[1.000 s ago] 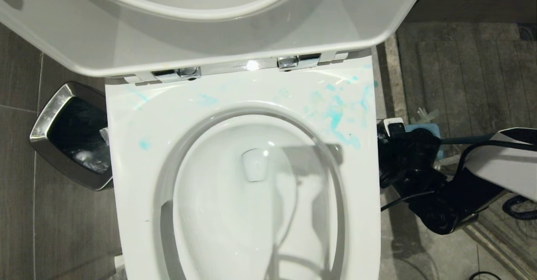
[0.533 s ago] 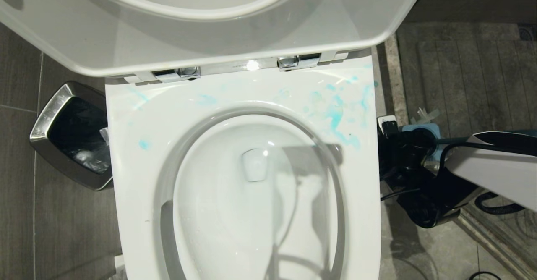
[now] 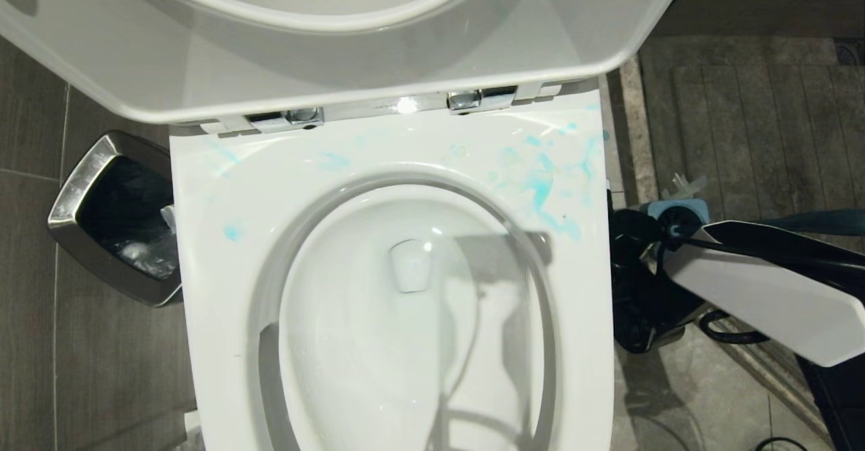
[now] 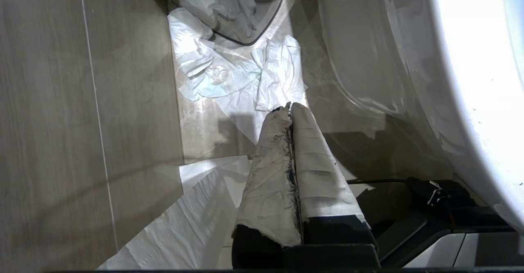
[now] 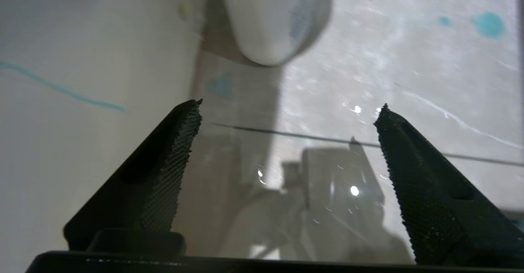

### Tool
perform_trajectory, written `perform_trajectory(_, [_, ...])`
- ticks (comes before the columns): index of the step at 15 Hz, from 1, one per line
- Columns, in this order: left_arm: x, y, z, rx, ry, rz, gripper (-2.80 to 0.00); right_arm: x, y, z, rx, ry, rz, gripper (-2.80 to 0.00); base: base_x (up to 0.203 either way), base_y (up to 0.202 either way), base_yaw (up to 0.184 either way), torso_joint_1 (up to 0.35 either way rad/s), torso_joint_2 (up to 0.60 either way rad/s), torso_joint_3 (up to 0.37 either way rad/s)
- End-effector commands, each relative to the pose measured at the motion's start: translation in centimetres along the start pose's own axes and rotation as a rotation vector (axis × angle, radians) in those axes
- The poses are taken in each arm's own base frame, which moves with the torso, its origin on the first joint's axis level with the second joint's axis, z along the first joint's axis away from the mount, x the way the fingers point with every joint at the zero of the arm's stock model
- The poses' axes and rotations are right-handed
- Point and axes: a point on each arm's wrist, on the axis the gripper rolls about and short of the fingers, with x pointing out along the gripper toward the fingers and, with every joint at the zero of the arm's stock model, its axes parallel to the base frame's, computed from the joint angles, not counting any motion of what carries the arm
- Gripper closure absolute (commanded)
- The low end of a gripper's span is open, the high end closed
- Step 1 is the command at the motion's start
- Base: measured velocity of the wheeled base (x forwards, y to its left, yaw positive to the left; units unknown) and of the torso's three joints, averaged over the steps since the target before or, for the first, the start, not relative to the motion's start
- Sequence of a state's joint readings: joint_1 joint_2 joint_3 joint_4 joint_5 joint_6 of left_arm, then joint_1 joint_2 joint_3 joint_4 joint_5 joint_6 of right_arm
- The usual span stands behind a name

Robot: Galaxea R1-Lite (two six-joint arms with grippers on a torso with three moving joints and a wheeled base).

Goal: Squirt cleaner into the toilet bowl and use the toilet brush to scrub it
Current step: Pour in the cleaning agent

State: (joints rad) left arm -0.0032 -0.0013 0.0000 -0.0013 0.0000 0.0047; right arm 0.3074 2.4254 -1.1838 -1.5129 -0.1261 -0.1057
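Bathroom floor [image 5: 409, 60]: wide-spread right tool [image 5: 286, 109]

1. The toilet bowl [image 3: 405, 316] stands open, its lid [image 3: 338, 45] raised.
2. Teal smears [image 3: 540, 191] mark the seat's far right part.
3. A steel waste bin [image 3: 108, 218] stands left.
4. The right arm [image 3: 757, 295] reaches down beside the toilet's right side.

The toilet bowl [image 3: 405, 316] is cut off at the lower frame edge; the right gripper is beside the toilet's right edge.
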Motion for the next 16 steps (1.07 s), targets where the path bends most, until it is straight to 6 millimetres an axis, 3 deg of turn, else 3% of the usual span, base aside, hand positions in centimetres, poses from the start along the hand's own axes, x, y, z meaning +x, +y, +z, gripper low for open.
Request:
perform_trajectory(1, [0.0,0.0,0.0,0.000,0.001,0.000,0.00,0.5,1.0,-1.3,-0.001,-0.018,0.032,-2.80,0.000,0.000,0.000,0.000,0.00,0.000])
perform_trajectory(6, [0.0,0.0,0.0,0.000,0.001,0.000,0.00,3.1,1.4,-0.7,-0.072,-0.146,0.054,-2.80,0.000,0.000,0.000,0.000,0.00,0.000])
perform_trajectory(16, [0.0,0.0,0.0,0.000,0.001,0.000,0.00,6.5,1.1,0.0,-0.270,-0.341,0.054,-2.80,0.000,0.000,0.000,0.000,0.00,0.000])
